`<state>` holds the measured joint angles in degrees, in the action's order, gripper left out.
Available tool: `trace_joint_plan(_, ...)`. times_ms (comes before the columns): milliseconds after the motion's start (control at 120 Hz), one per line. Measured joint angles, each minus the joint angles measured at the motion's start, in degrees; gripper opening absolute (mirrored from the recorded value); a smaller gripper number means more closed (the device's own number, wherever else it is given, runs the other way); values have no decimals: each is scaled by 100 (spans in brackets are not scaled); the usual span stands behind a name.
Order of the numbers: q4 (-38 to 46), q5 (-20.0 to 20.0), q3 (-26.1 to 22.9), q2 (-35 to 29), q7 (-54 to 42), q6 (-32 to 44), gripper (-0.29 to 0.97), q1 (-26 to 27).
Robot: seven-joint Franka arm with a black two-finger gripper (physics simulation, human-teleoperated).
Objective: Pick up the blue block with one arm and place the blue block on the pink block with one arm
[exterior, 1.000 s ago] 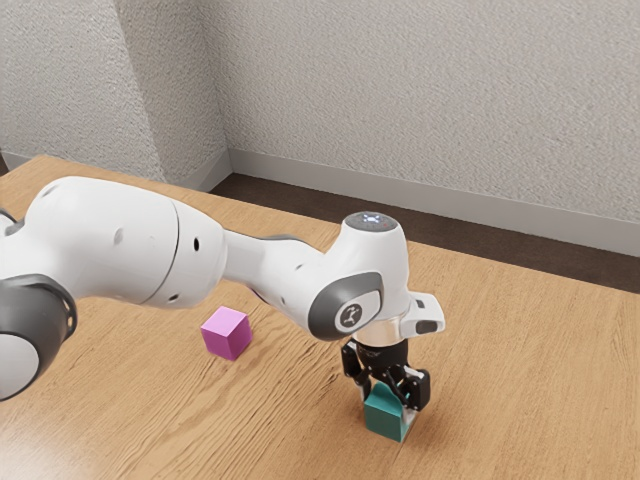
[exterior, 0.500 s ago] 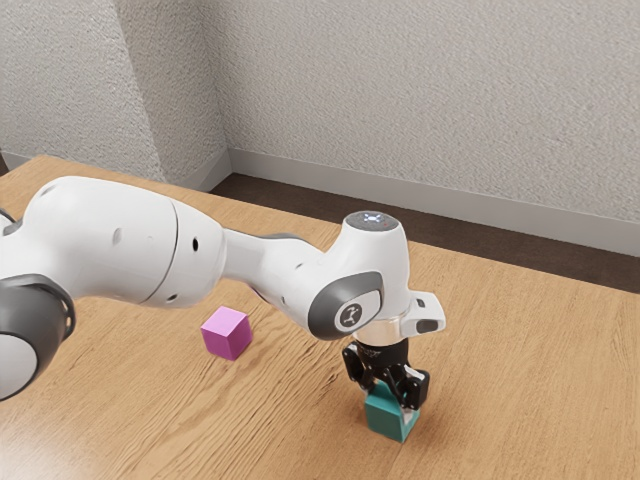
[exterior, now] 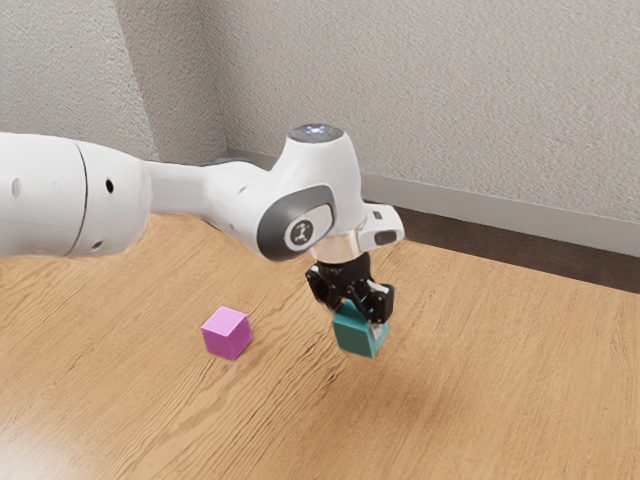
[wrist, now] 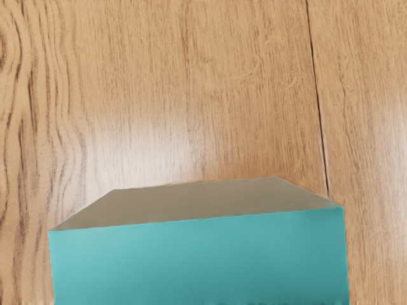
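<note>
- Slippage is the first risk in the exterior view. The hand point(exterior: 358, 318) pinches the blue block point(exterior: 358, 337), which looks teal, from two opposite sides near its top. Most of the block hangs below the grip and appears clear of the worktop point(exterior: 500, 390). With so shallow a hold, a fast swing of the arm could tilt the block or shake it loose.
- Collision comes next in the same view. The pink block point(exterior: 226, 332) rests on the worktop, well apart from the held block and toward the exterior view's left. If the block is carried across too low, its lower edge could strike the pink block and push it away.
- Margin looks thin, since the two blocks seem about equal in size. An off-centre or twisted placement would leave the blue block overhanging, and it could tip off once released.
- Alignment is the worry in the wrist view. The blue block point(wrist: 197, 260) sits large just under the hand, with bare worktop point(wrist: 191, 95) beyond it. It covers what lies straight below, so centring over the target will be hard to judge from this camera.
- Release height matters too: let go from too far above, and the block could bounce or roll off.
</note>
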<state>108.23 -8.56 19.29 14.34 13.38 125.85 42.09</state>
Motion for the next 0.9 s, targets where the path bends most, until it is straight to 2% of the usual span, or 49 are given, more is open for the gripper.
trace_joint_plan(150,350,344,201,-481,-33,-126,35,-38)
trace_joint_plan(375,583,772,363,-680,-147,-202,35,-411)
trace_joint_plan(717,966,1250,376,-1039,-340,-221,33,-979)
trace_joint_plan(900,1065,1383,374,-1102,-506,-206,32,-1310)
